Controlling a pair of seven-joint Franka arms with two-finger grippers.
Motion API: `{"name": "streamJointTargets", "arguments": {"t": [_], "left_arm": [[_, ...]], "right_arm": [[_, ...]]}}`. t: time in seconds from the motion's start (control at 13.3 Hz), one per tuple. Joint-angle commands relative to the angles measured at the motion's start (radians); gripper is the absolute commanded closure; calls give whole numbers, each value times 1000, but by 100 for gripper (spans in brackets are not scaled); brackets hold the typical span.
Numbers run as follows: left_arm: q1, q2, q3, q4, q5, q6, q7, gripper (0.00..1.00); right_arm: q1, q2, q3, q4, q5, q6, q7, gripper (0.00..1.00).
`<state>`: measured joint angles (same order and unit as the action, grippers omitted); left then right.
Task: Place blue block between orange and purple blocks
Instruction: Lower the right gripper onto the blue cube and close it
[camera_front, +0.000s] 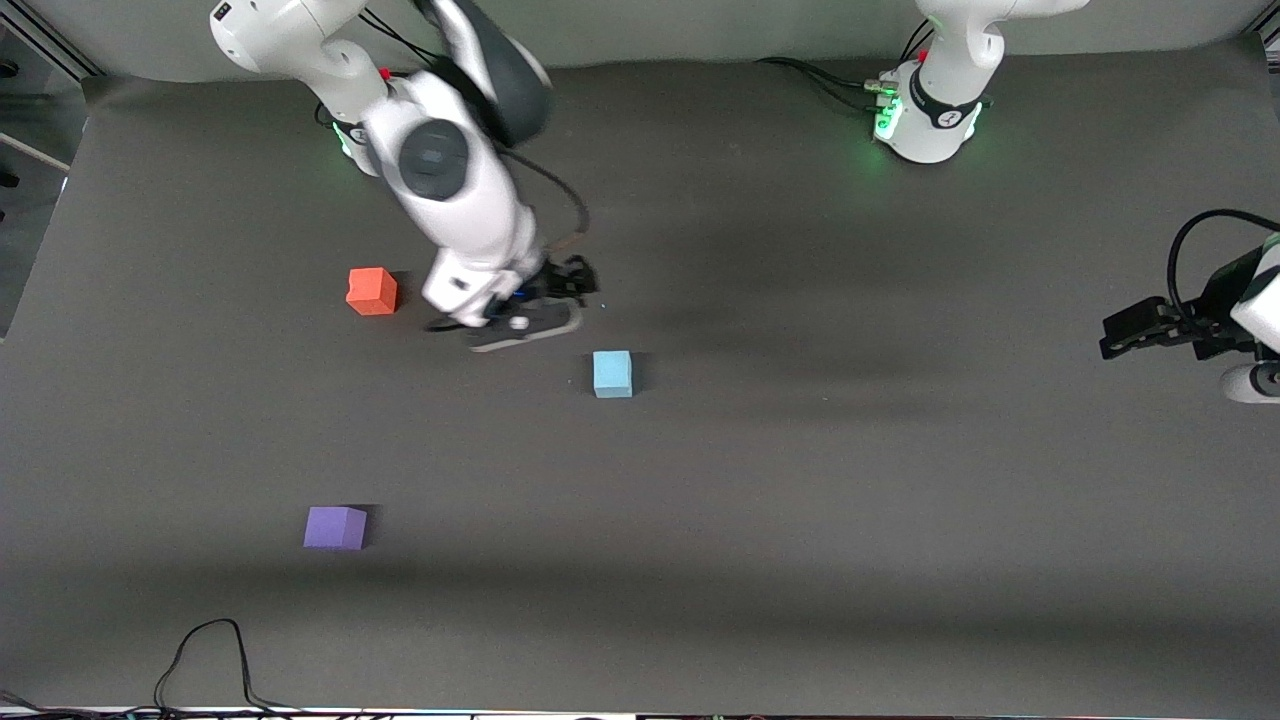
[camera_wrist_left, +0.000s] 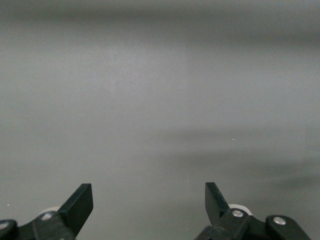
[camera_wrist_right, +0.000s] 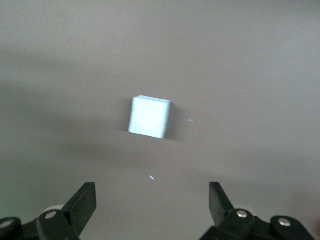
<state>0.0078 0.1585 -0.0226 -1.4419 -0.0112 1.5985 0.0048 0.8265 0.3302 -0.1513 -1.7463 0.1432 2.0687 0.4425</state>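
Observation:
The blue block (camera_front: 612, 373) sits near the middle of the table and also shows in the right wrist view (camera_wrist_right: 150, 117). The orange block (camera_front: 372, 291) lies toward the right arm's end, farther from the front camera. The purple block (camera_front: 335, 527) lies nearer to the camera, roughly in line with the orange one. My right gripper (camera_front: 573, 282) hangs open and empty over bare table between the orange and blue blocks, close to the blue one; its open jaws (camera_wrist_right: 151, 197) frame bare table short of the block. My left gripper (camera_front: 1112, 338) waits open and empty (camera_wrist_left: 149, 197) at the left arm's end.
A dark grey mat (camera_front: 850, 500) covers the table. A black cable (camera_front: 215, 650) loops over the edge nearest the front camera. The arm bases (camera_front: 930, 120) stand along the edge farthest from the camera.

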Motion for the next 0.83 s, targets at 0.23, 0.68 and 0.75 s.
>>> {"name": "streamJointTargets", "arguments": {"t": [0.23, 0.68, 0.75], "left_arm": [[-9, -152, -4, -139, 14, 12, 12, 0], [-5, -169, -4, -143, 10, 8, 14, 0], [-5, -168, -4, -141, 8, 6, 12, 0]], "right_arm": [[65, 179, -16, -68, 10, 276, 82, 0], [59, 266, -14, -94, 19, 451, 136, 0], [59, 276, -14, -96, 21, 461, 139, 0]]}}
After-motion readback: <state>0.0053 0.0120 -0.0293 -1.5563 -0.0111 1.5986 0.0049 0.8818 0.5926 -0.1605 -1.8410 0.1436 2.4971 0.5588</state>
